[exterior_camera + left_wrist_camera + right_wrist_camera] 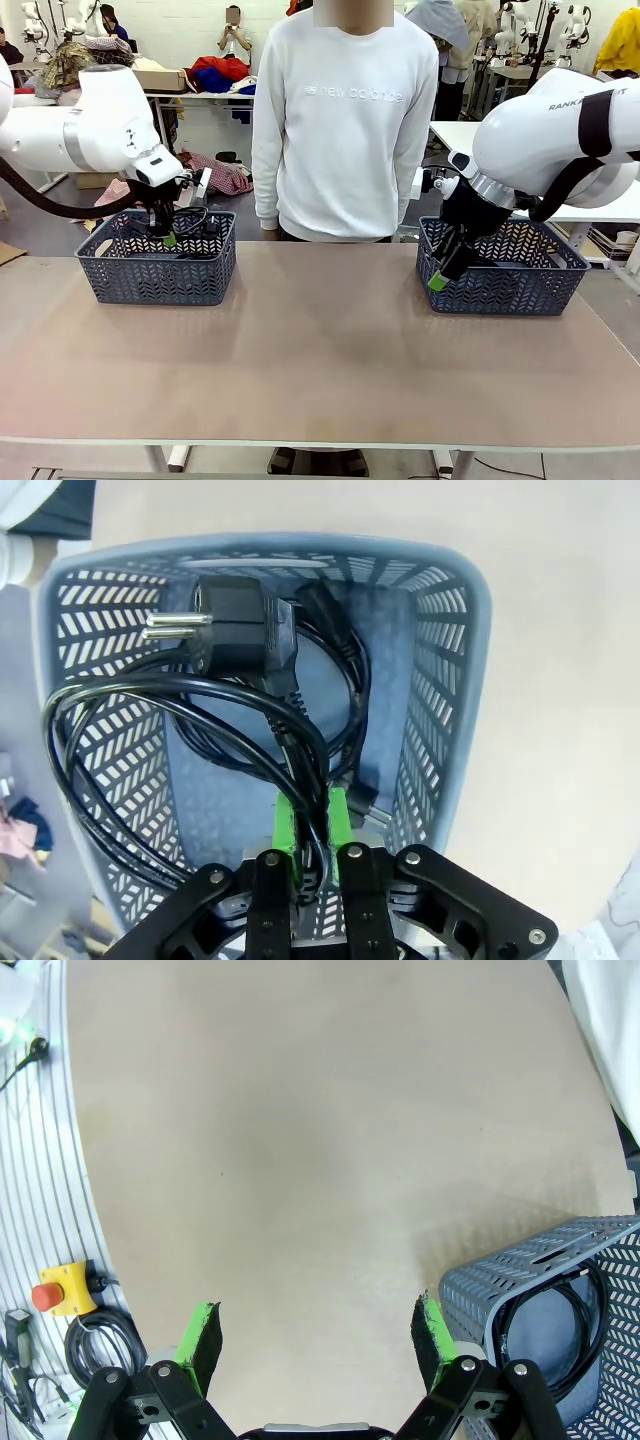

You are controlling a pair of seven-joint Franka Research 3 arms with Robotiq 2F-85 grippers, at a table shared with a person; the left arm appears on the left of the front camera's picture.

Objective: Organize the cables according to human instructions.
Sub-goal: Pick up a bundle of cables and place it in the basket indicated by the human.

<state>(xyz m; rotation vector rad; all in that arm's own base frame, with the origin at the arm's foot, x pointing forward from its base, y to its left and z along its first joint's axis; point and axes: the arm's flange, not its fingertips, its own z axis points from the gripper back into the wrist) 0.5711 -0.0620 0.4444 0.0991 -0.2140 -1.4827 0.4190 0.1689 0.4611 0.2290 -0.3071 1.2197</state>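
We saw the left tool clamped on a thin black coiled power cord inside the grey plastic lattice basket at the table's 10 o'clock. Right tool stood apart, empty. Drop-off step, we judged; next, release and lift clear.

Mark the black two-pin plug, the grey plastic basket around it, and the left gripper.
Black two-pin plug point(240, 615), left wrist view, on the plug body.
Grey plastic basket point(445, 690), left wrist view, on its side wall.
Left gripper point(311, 820), left wrist view, between the green pads, on the cord there.
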